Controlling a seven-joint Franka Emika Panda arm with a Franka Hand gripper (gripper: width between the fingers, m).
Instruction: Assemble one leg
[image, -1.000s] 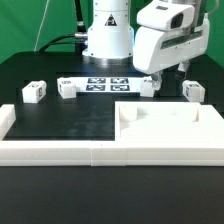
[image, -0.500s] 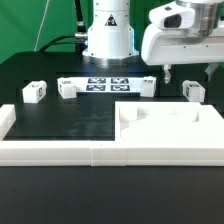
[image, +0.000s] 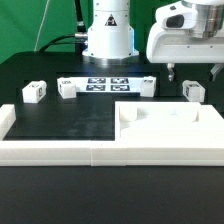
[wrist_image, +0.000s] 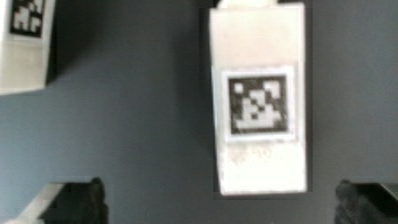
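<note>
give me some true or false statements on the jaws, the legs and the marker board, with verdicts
1. The jaws stand open and hold nothing. True.
2. The jaws hang above the leftmost leg in the exterior view. False: they hang above the rightmost leg.
3. In the exterior view the marker board lies behind the large white panel. True.
4. One leg already sits in a recess of the panel. False: all four legs lie on the black table, outside the panel.
</note>
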